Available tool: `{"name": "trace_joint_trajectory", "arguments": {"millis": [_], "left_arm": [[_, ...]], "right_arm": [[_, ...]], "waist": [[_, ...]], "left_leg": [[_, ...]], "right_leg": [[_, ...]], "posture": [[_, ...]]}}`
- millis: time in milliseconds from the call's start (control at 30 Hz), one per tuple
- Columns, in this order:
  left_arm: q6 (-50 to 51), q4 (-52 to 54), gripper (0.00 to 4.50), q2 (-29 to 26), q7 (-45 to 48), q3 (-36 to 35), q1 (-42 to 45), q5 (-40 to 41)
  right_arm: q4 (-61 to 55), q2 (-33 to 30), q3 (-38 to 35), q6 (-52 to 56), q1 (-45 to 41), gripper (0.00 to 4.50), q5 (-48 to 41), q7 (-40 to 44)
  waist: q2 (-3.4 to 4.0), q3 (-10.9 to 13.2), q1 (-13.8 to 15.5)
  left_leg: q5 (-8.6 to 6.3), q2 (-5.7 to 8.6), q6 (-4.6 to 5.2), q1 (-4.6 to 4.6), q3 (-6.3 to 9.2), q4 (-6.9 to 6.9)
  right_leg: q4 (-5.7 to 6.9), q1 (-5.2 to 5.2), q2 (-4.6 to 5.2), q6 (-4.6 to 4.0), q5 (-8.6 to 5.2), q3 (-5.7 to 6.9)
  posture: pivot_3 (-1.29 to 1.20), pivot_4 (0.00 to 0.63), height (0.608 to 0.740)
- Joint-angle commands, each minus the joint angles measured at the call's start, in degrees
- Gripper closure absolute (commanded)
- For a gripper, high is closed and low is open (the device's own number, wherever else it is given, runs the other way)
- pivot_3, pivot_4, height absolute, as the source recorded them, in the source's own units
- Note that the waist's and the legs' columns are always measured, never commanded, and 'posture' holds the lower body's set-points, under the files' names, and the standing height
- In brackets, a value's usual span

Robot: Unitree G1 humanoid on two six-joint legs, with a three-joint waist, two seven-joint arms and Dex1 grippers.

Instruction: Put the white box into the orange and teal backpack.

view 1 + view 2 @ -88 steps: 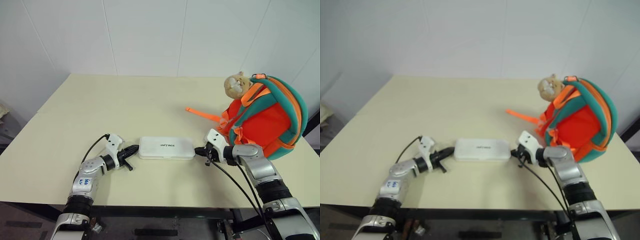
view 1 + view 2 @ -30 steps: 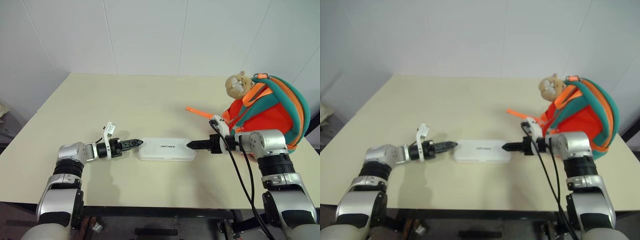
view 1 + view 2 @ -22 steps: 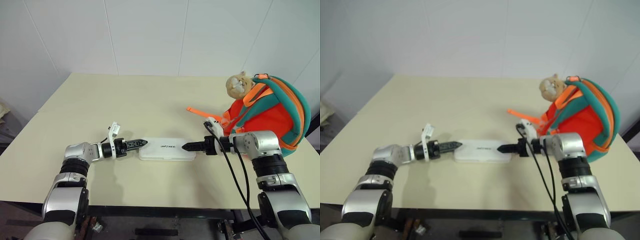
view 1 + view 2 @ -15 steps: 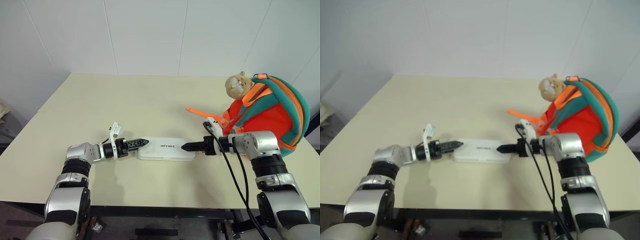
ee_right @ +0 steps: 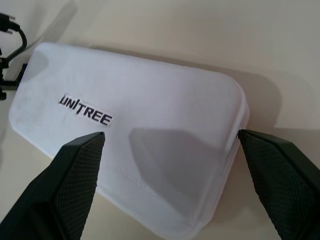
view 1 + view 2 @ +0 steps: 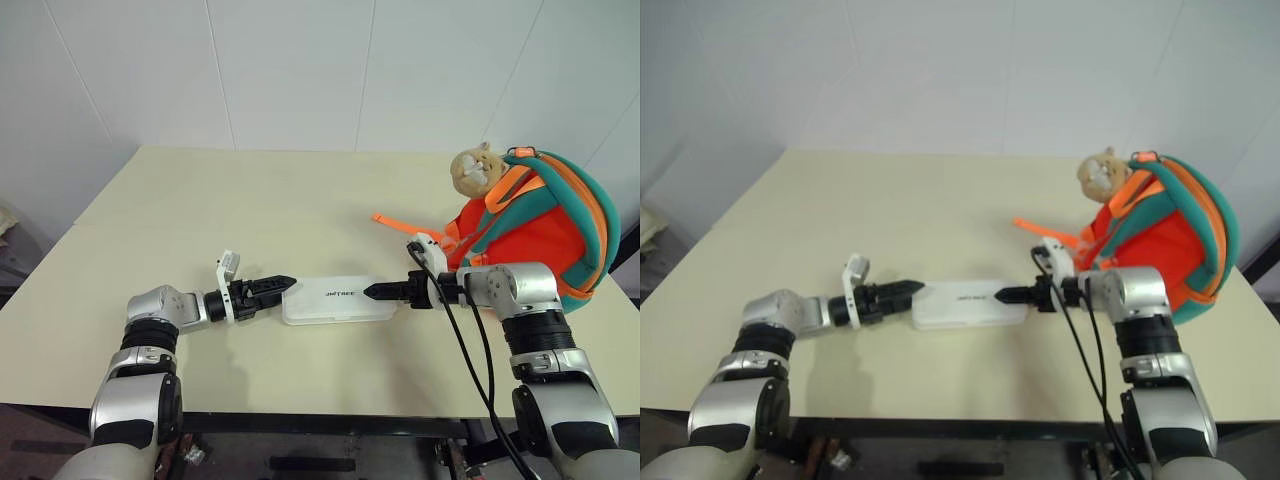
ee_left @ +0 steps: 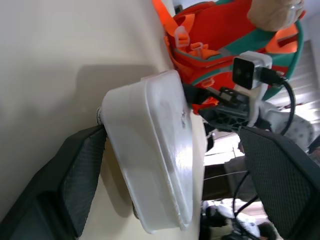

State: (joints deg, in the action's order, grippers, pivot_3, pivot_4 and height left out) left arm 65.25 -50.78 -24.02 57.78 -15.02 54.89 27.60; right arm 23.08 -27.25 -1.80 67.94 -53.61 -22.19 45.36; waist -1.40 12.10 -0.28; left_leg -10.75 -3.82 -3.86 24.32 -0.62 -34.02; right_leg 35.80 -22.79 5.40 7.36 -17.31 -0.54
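I see the white box (image 6: pixel 338 299) flat on the table (image 6: pixel 250 220), between my left gripper (image 6: pixel 283 284) and right gripper (image 6: pixel 372 292); both jaws are spread wide around its ends, unclenched. The orange and teal backpack (image 6: pixel 540 235) stands just right.

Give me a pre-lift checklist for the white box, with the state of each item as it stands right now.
1. Left hand at the box's left end, fingers spread: ok.
2. Right hand at the box's right end, fingers spread: ok.
3. White box gripped firmly from both ends: not yet; each wrist view shows the fingers straddling an end, still spread.
4. Box lying flat on the table: ok.
5. Backpack within reach, beside the right arm: ok.
6. Backpack opening unzipped and facing the box: cannot tell.
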Motion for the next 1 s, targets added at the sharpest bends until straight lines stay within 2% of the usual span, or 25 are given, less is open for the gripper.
{"name": "trace_joint_trajectory", "arguments": {"millis": [33, 333, 433, 600, 833, 1000], "left_arm": [[2.3, 0.8, 0.01, 3.6, -0.1, -0.8, 0.7, 3.1], [-0.4, 1.2, 0.01, 5.9, -6.2, -5.3, 0.7, 2.6], [-6.4, 3.2, 0.01, 4.7, -5.6, 0.4, -1.4, -2.6], [-13.0, 4.0, 0.01, 1.4, -6.0, 5.5, -2.8, -7.2], [-6.0, 10.5, 0.01, -5.9, 1.0, 12.8, -3.6, -6.8], [-7.0, 10.9, 0.01, -10.0, 3.6, 16.7, -3.3, -8.4]], "right_arm": [[-4.1, 2.3, -0.5, 0.8, 0.1, 0.00, -3.4, 1.0], [-6.4, 3.4, -1.8, 2.0, 1.5, 0.00, -3.8, -0.5], [-7.1, 3.8, -1.9, 2.5, 2.0, 0.00, -3.9, -0.7], [-7.9, 4.2, -2.2, 3.0, 2.4, 0.00, -3.8, -0.9], [-8.4, 4.1, -2.3, 3.2, 2.7, 0.00, -4.3, -1.3], [-8.4, 4.1, -2.2, 3.1, 2.7, 0.00, -4.8, -1.8]], "waist": [[0.00, 0.0, 0.0], [0.00, 0.0, -0.1], [0.00, 0.0, -0.1], [0.02, 0.0, -0.7], [0.02, 0.0, -2.7], [0.02, 0.0, -2.7]], "left_leg": [[0.00, 0.00, 0.00, 0.00, 0.00, 0.00], [0.01, 0.00, -0.02, -0.01, 0.01, -0.01], [0.03, 0.00, -0.04, -0.03, 0.01, -0.01], [0.09, 0.00, -0.11, -0.19, 0.01, -0.01], [0.22, -0.01, -0.06, -0.18, 0.01, 0.06], [0.14, -0.01, -0.06, -0.14, 0.00, 0.23]], "right_leg": [[0.00, 0.00, 0.00, 0.00, 0.00, 0.00], [0.04, 0.00, 0.00, 0.00, 0.00, 0.00], [0.06, 0.00, 0.00, 0.00, 0.00, 0.00], [0.16, 0.07, -0.01, -0.01, 0.02, -0.01], [0.12, 0.05, -0.02, -0.04, 0.18, -0.06], [0.06, -0.01, -0.02, -0.01, 0.05, -0.07]], "posture": [[0.00, 0.150, 0.740], [0.00, 0.150, 0.740], [0.00, 0.150, 0.740], [0.00, 0.150, 0.740], [0.00, 0.150, 0.740], [0.00, 0.150, 0.740]]}}
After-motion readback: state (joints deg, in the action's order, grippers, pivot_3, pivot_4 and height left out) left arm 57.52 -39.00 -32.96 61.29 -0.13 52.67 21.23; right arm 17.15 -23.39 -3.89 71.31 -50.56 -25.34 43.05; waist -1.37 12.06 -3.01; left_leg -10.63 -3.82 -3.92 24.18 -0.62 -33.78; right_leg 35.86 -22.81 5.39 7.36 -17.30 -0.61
